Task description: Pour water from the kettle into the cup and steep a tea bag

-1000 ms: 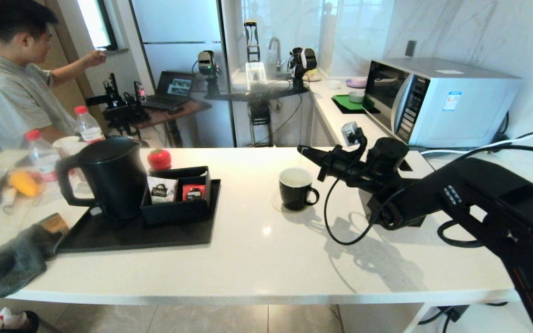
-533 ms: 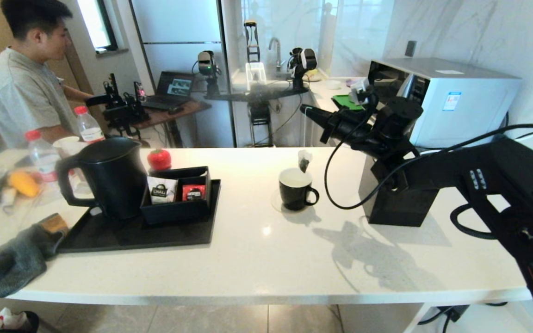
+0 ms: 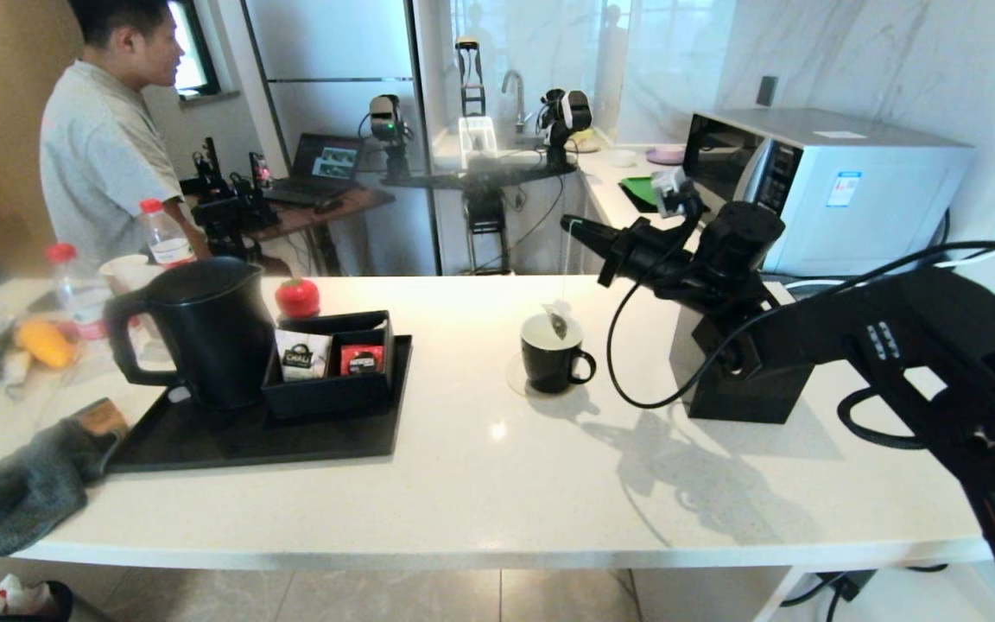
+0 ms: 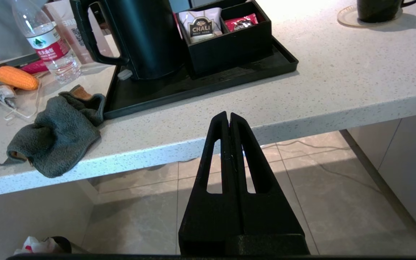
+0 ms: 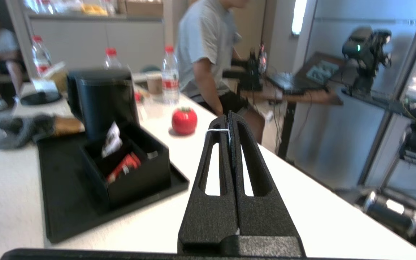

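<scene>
Far to the left of the cup [image 3: 552,356], the kettle [image 3: 204,330] stands on the black tray [image 3: 247,436], handle turned away from the cup. The left claw [image 4: 229,119] hangs above surface height, out past the edge, fingers pressed together on nothing. Over the cup, the tea bag [image 3: 557,318] dangles at the rim on its string. Up and right of the cup, the right claw [image 3: 568,224] pinches that string tight.

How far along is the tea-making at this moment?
Looks done: kettle stands back on its tray, though water in the cup can't be confirmed. In hand: right gripper pinches the string, tea bag hanging at the cup's mouth. Left: steeping it.
</scene>
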